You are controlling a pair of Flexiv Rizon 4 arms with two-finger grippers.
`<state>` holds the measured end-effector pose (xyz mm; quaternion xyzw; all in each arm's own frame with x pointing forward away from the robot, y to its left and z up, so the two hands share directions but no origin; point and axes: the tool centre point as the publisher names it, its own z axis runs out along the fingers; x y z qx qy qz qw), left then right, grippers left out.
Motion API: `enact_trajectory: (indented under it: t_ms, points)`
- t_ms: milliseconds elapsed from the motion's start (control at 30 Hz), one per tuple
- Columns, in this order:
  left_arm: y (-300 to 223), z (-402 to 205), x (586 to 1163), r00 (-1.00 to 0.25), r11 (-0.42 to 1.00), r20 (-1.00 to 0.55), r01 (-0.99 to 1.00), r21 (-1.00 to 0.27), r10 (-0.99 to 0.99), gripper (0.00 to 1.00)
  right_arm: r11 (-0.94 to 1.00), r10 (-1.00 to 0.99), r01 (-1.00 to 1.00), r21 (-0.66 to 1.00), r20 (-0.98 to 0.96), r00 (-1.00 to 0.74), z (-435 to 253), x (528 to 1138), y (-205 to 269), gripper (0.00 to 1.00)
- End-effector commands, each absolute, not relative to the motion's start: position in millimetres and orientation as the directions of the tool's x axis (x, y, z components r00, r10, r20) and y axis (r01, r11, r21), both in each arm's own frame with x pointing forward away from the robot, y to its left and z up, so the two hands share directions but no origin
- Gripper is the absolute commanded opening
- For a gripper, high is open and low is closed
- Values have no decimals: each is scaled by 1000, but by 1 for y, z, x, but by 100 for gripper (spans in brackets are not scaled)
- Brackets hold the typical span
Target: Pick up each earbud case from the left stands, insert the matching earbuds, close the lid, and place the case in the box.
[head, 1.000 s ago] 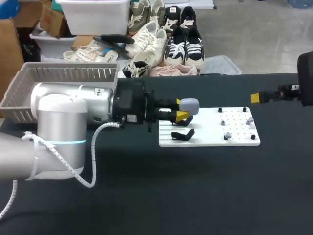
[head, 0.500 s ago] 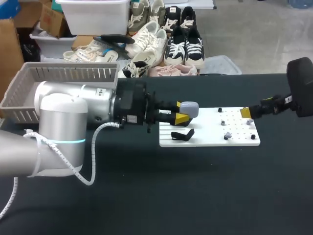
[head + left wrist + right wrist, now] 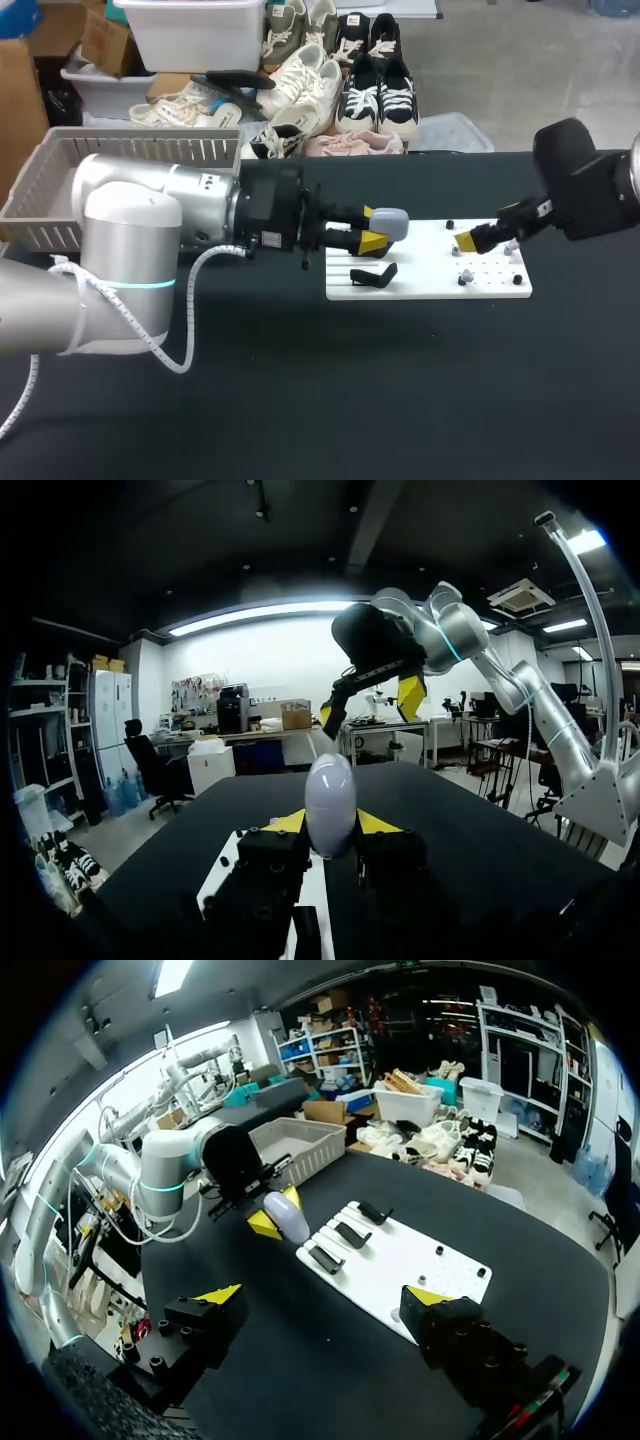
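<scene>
My left gripper (image 3: 373, 232) hangs above the left end of the white board (image 3: 430, 285), shut on a pale lavender earbud case (image 3: 388, 222). In the left wrist view the case (image 3: 330, 802) stands upright between my yellow fingertips (image 3: 289, 822), lid closed. Black stands (image 3: 372, 275) lie on the board below it. Small earbud pieces (image 3: 466, 276) sit among pegs on the board's right part. My right gripper (image 3: 486, 228) hovers over that right part, open and empty. In the right wrist view it (image 3: 325, 1296) looks down at the board (image 3: 400, 1260) and the held case (image 3: 287, 1215).
A grey slatted basket (image 3: 130, 150) stands at the table's back left, behind my left arm; it also shows in the right wrist view (image 3: 295, 1145). Black tabletop stretches in front of the board.
My right arm has swung in from the right edge to above the board's right part, its gripper still open. The left gripper with the case has barely moved.
</scene>
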<state>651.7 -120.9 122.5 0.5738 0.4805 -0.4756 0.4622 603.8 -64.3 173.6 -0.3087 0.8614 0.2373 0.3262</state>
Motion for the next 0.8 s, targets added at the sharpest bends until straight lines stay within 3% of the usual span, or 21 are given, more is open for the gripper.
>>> enact_trajectory:
  t_ms: [33,800]
  points:
    - [-123,121,654,92,-115,-990,990,80,102,0,747,-381,-648,151,-701,-603,176,601,-60,100]
    - [-127,120,654,116,-110,-991,988,108,72,0,754,-394,-641,147,-679,-619,173,604,-52,100]
